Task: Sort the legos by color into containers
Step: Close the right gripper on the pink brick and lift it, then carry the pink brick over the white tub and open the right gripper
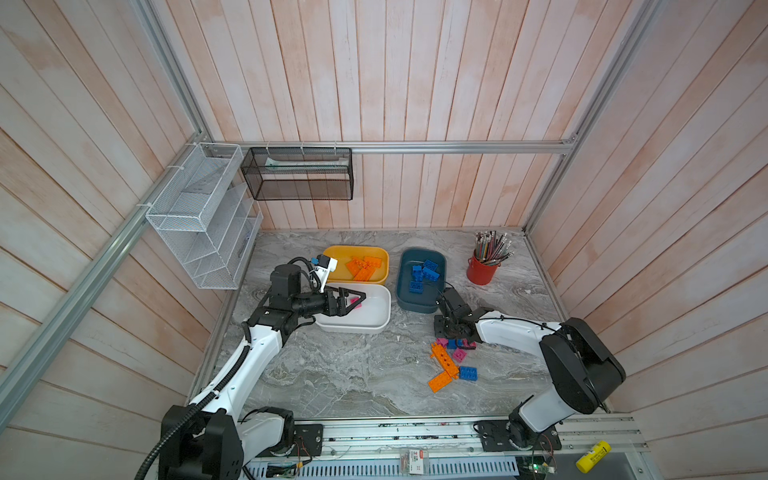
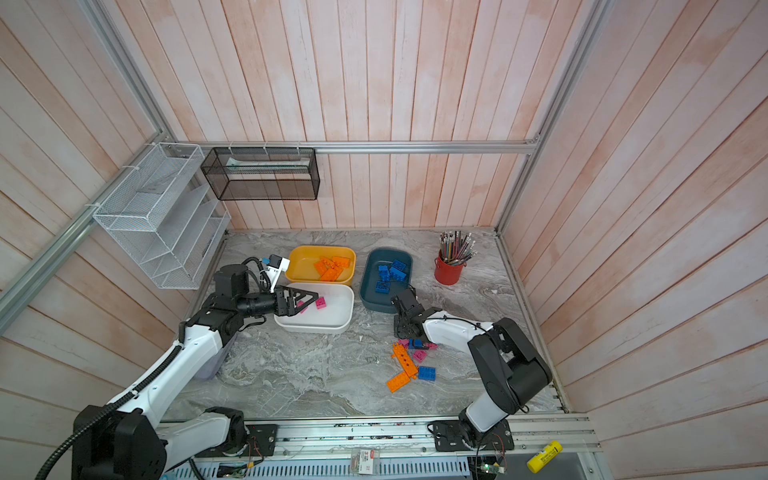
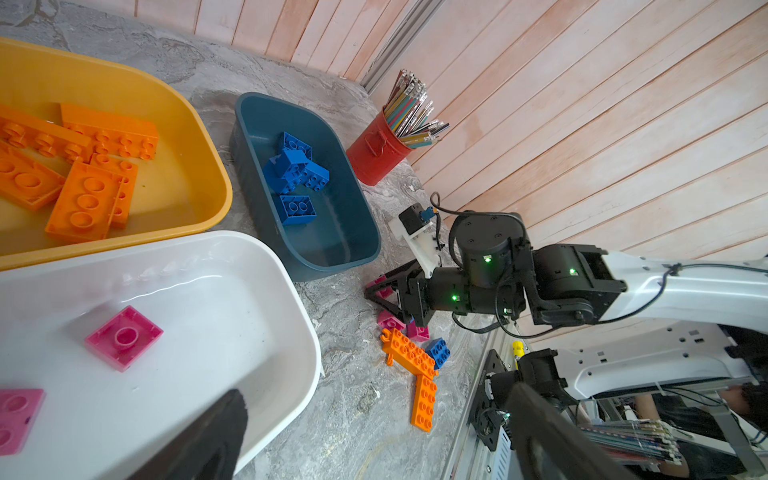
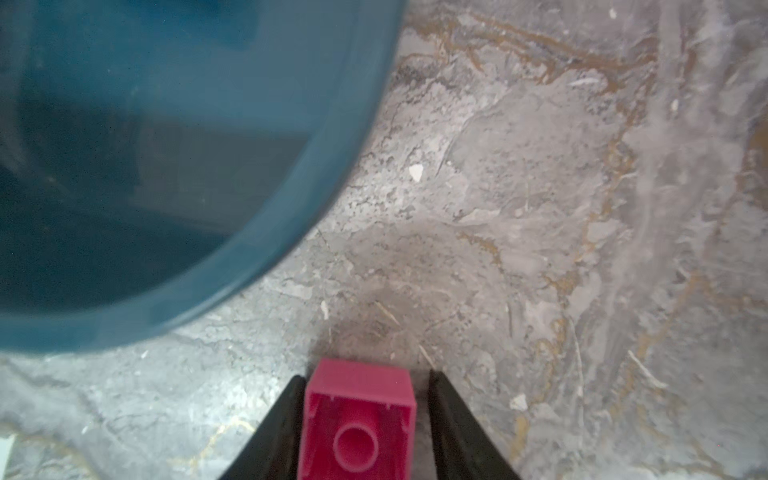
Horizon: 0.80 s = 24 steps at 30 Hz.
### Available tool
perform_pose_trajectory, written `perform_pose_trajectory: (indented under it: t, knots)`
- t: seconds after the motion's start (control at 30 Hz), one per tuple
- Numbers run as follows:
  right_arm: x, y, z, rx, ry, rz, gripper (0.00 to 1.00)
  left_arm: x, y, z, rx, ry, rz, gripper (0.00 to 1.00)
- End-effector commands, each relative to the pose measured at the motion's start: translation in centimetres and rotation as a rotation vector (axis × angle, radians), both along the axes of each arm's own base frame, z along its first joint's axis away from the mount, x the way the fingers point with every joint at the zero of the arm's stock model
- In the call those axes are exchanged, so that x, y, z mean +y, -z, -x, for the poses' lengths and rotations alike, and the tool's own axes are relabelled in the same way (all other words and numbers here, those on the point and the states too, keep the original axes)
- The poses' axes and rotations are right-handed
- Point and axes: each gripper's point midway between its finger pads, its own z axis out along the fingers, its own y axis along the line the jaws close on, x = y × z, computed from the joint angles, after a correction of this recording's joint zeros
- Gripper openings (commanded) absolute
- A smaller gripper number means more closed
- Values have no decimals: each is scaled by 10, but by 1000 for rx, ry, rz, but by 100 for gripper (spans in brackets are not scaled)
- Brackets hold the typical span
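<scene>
Right claw (image 4: 365, 376) straddles a pink brick (image 4: 358, 419), seemingly to lift it; clamped or not, I cannot tell. Teal tub (image 4: 166, 166) lies just beyond its tips.

Red cup (image 1: 481, 272) of pencils (image 1: 493, 246), far right corner of marbled surface (image 1: 340, 374); white mesh rack (image 1: 195, 216), black mesh basket (image 1: 297, 174) wall-hung.

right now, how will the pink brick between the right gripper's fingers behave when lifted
The pink brick looks like rigid moulded plastic, so it probably won't flex. Hollow side showing, so likely light. Flat walls suit the right gripper, but a gap on one side may let it shift.
</scene>
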Motion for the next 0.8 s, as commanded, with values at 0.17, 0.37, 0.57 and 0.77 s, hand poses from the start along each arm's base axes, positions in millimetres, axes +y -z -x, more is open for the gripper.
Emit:
perform_pose_trajectory:
  t: [0.17, 0.37, 0.57, 0.77]
  knots:
    - [-11, -4, -7, -12, 34, 51, 28, -3, 3, 7, -11, 32, -1, 100]
    - [-12, -68, -22, -120, 6, 64, 21, -5, -10, 9, -26, 49, 15, 100]
    - [58, -138, -22, -226, -223, -227, 21, 6, -18, 5, -66, -12, -56, 100]
    - [143, -169, -23, -276, -442, -406, 22, 29, -30, -3, -126, -148, -155, 100]
